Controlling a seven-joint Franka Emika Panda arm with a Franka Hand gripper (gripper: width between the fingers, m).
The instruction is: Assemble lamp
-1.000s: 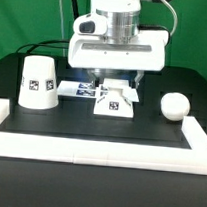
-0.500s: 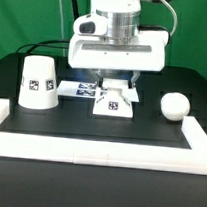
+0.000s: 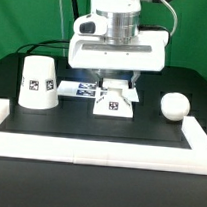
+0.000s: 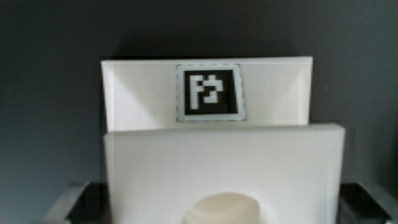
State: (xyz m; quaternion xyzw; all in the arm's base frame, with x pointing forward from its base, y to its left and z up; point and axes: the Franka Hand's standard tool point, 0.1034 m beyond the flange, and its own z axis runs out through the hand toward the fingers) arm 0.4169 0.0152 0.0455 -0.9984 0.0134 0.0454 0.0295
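- We see the gripper (image 3: 115,85) low over the lamp's base (image 3: 113,104), which sits mid-table just in front of the marker board (image 3: 84,88).
- In the wrist view the base (image 4: 214,150) fills the space between the dark fingers (image 4: 75,202). They press on it.
- The shade (image 3: 37,83) stands rim-down at the exterior view's left and the bulb (image 3: 174,105) at its right, both well apart from the base.

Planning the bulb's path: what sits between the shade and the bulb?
The lamp's square base sits between the shade and the bulb, apart from both; the exterior view shows it.
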